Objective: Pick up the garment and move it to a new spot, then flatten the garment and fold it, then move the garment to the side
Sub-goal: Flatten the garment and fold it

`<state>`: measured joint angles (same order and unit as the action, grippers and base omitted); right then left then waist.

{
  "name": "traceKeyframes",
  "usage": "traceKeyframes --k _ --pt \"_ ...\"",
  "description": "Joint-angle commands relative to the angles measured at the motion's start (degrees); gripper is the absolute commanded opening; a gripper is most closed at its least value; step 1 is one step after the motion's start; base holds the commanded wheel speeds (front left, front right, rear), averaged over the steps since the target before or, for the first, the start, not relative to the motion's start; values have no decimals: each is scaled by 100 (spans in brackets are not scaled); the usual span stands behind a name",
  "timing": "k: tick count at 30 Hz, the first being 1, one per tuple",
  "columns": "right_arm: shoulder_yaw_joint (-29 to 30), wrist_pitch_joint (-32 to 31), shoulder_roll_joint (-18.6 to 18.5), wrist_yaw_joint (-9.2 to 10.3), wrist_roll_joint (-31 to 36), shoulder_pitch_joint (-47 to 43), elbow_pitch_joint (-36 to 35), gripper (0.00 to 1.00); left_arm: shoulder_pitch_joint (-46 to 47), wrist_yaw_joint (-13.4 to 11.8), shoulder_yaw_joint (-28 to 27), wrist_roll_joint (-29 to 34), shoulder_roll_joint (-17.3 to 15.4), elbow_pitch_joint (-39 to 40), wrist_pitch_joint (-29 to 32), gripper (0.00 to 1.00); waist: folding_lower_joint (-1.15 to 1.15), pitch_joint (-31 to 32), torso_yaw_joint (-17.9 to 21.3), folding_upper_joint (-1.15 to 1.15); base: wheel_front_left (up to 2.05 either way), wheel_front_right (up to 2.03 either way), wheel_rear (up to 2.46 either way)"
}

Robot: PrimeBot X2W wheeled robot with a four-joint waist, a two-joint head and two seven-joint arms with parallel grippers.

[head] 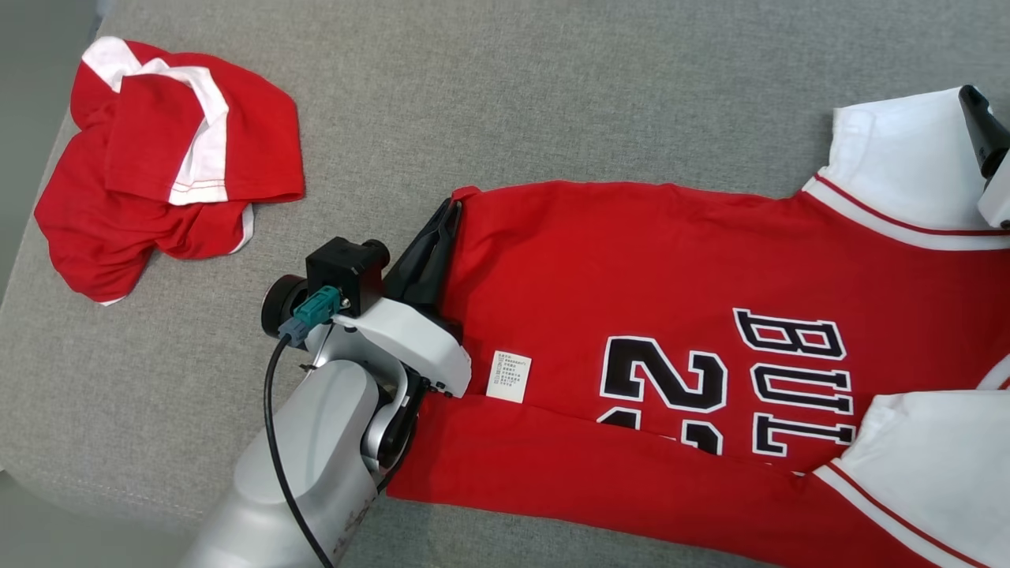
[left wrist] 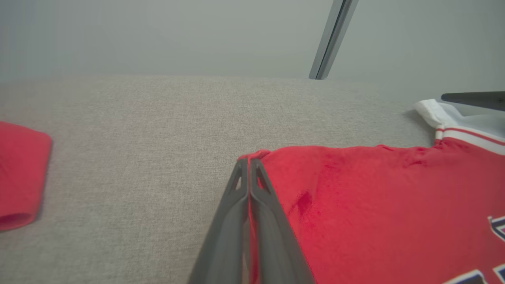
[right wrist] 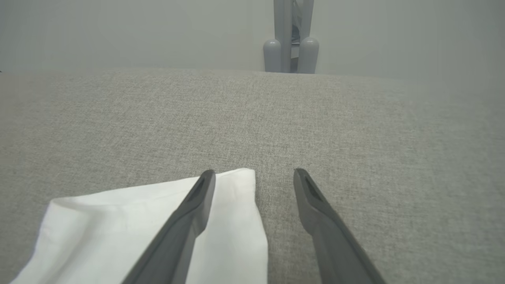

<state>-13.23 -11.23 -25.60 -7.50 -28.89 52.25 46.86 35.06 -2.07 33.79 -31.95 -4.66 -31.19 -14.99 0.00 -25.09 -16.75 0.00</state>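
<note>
The red jersey (head: 631, 260) is cut off by the right and bottom edges of the head view, and part of its big number is hidden under a folded strip of its own cloth. The print on the white label (head: 509, 376) is too small to be read. One jersey corner is hidden between the pressed-together fingers of the left gripper (left wrist: 248, 161).

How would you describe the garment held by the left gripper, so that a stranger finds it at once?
On the grey cushion lie two red garments. The jersey is spread out to the right, one corner pinched in the left gripper. Unlike the crumpled shirt at the far left, it bears large black letters and numbers.
</note>
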Motion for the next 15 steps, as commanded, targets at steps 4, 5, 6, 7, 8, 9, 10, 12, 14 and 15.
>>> traceKeyframes --k 4,5,6,7,8,9,10,12,14,15 --pt "-293 91 -121 2 -179 325 360 100 116 63 -63 85 46 -14 -21 0 0 -133 -106 0 0 0 0" --pt "-497 147 -159 2 -262 470 542 100 144 89 -88 103 75 -39 -21 0 0 -159 -141 0 0 0 0" --pt "-550 159 -161 2 -297 502 596 100 153 95 -96 114 85 -45 -21 0 0 -166 -150 0 0 0 0" --pt "-637 154 -151 2 -328 527 643 100 156 104 -106 122 91 -49 -21 0 0 -170 -158 0 0 0 0" --pt "-716 104 -129 2 -395 540 697 100 156 104 -114 129 94 -58 -21 0 0 -170 -163 0 0 0 0" --pt "-813 94 -128 2 -423 553 702 27 152 105 -123 137 100 -69 -21 0 0 -168 -165 0 0 0 0" --pt "-890 120 -145 2 -469 565 718 0 147 113 -132 139 105 -77 -21 0 0 -164 -165 0 0 0 0" --pt "-1012 222 -176 2 -565 575 740 0 140 123 -154 162 115 -98 -21 0 0 -153 -156 0 0 0 0" --pt "-1111 368 -201 3 -632 594 761 0 130 130 -183 181 124 -120 -21 0 0 -131 -137 0 0 0 0" --pt "-1172 443 -201 3 -671 586 764 0 120 132 -202 183 126 -136 -21 0 0 -109 -119 0 0 0 0"
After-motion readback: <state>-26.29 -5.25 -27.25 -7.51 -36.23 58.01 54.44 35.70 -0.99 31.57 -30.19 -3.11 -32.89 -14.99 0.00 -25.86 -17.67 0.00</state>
